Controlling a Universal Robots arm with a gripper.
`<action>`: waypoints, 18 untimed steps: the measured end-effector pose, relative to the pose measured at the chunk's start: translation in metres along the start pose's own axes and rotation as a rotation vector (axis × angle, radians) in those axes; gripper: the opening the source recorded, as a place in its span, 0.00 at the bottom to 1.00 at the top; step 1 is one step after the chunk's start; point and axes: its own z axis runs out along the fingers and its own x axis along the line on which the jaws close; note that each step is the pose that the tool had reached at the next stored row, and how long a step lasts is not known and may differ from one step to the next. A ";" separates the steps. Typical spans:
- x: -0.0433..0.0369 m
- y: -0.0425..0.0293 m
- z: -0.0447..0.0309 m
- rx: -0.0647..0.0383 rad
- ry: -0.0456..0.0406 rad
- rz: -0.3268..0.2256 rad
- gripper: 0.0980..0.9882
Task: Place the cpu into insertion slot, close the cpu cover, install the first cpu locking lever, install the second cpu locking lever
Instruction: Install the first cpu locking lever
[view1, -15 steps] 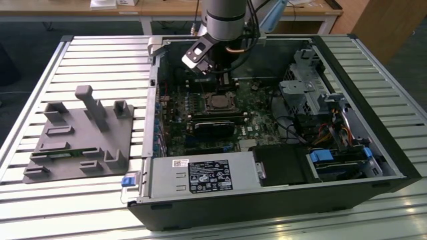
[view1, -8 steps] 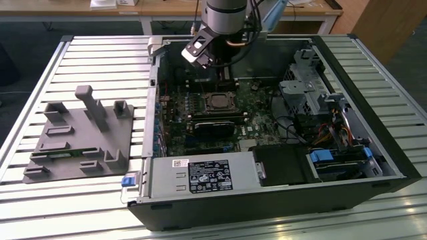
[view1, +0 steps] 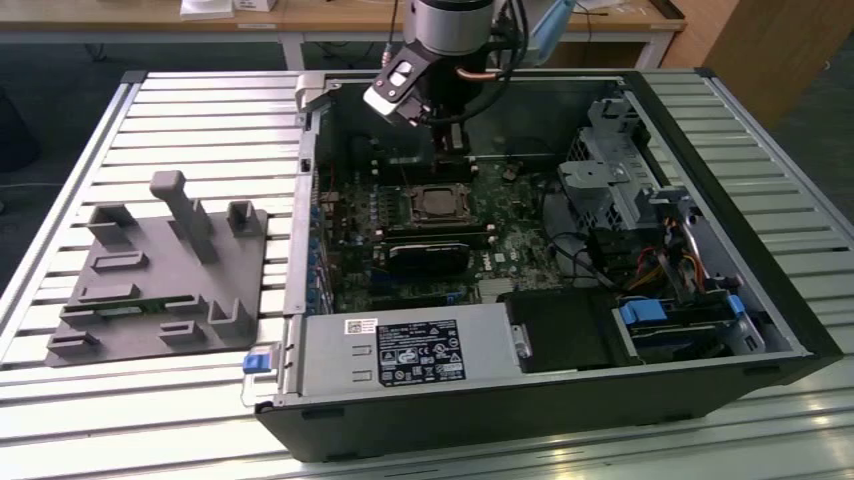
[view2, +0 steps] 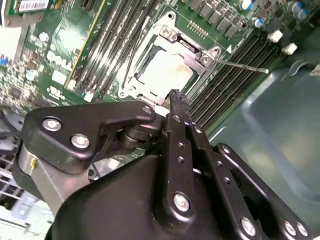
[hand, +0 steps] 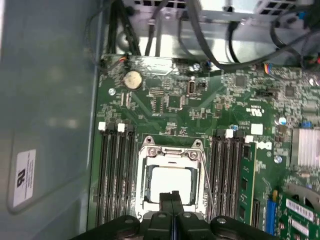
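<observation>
1. While the computer case (view1: 561, 400) lies open on the slatted desk (view1: 200, 120), the arm (view1: 451, 30) reaches down into it, with the fingers (hand: 166, 202) just above the insertion slot (view1: 415, 204).
2. Fingers are pressed together in both wrist views, nothing between them.
3. cpu (hand: 171, 181) sits flat in the slot, its silver top showing.
4. cpu cover (hand: 172, 151) lies down around the chip, which shows through its window.
5. One locking lever (view2: 242, 65), a thin rod, angles out from the socket's corner across the memory slots (view2: 235, 85).
6. Grey fixture (view1: 160, 270) is on the desk at the exterior view's left, close beside the case.
</observation>
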 end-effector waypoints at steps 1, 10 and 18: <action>0.0000 0.0000 0.0000 0.000 0.0006 -0.018 0.01; 0.0000 0.0000 0.0000 0.002 0.0064 -0.181 0.01; 0.0000 0.0000 0.0000 0.004 0.0115 -0.327 0.01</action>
